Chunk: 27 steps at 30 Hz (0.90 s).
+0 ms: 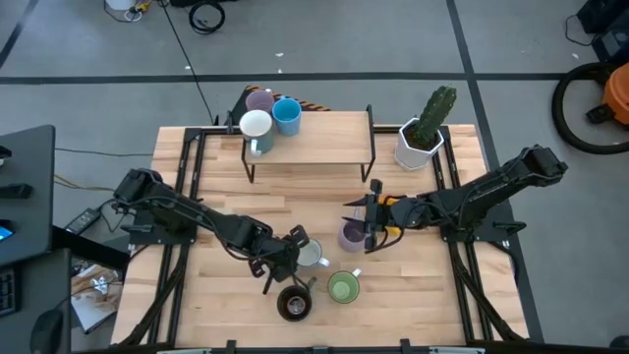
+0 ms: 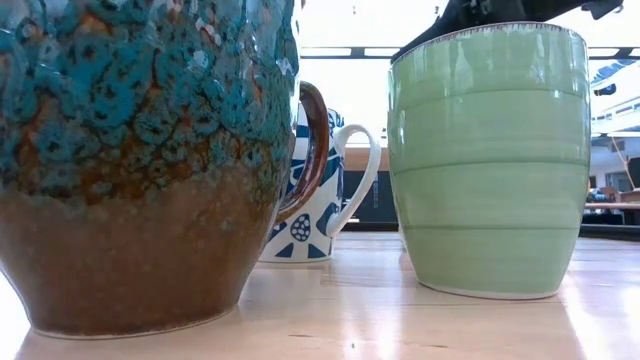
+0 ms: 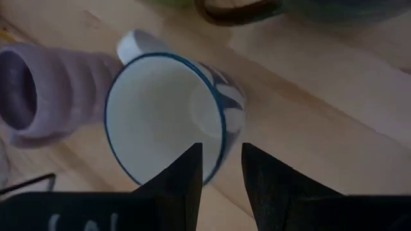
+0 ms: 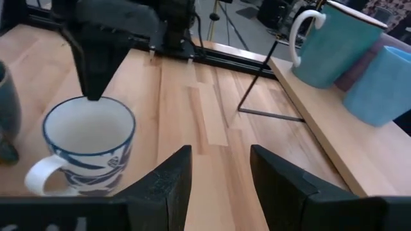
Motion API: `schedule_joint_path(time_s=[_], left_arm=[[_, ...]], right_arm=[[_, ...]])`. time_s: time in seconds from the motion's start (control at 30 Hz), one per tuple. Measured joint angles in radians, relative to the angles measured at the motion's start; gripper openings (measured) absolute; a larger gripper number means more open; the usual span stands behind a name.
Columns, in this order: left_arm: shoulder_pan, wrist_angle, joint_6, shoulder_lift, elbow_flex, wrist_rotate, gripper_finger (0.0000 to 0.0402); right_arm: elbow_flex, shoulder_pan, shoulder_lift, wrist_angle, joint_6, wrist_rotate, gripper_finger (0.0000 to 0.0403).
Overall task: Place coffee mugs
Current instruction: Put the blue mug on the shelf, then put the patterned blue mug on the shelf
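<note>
A white mug with blue patterns [image 1: 311,256] [image 3: 167,112] stands upright on the table. My left gripper [image 3: 221,151] is open and points steeply down at it. One finger is over the inside and one outside the wall, opposite the handle [image 3: 138,45], with a gap showing at the inner finger. A lilac mug [image 1: 351,234] [image 3: 51,90] stands just right of it. My right gripper [image 1: 366,228] [image 4: 219,154] hovers there, open with nothing between its fingers. A green mug [image 1: 343,287] [image 2: 490,160] and a dark brown mug [image 1: 294,302] [image 2: 140,160] stand near the front edge.
A wooden shelf on black legs [image 1: 310,143] stands at the table's far middle. At its left end are a lilac mug [image 1: 260,99], a teal mug [image 1: 256,125] and a blue mug [image 1: 287,115]. A white faceted pot with a cactus [image 1: 423,133] stands at the far right.
</note>
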Motion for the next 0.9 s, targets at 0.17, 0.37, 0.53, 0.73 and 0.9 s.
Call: schedule_joint_path(time_s=[0.17, 0.37, 0.53, 0.73, 0.9], left_arm=[[0.032, 0.002, 0.056, 0.034, -0.002, 0.010, 0.0114], [0.071, 0.022, 0.059, 0.049, -0.002, 0.062, 0.0097], [0.091, 0.023, 0.022, 0.049, -0.002, 0.056, 0.0061], [0.093, 0.001, -0.037, 0.049, -0.003, 0.058, 0.0030], [0.137, -0.071, -0.204, 0.050, 0.056, 0.105, 0.0024]], right_arm=[[0.000, -0.031, 0.000, 0.005, -0.004, -0.019, 0.0164], [0.000, -0.059, 0.000, 0.001, 0.002, -0.081, 0.0164], [0.000, -0.060, 0.000, 0.001, 0.004, -0.082, 0.0164], [0.000, -0.060, 0.000, 0.000, 0.002, -0.077, 0.0164], [0.000, -0.060, -0.001, -0.006, -0.005, 0.000, 0.0164]])
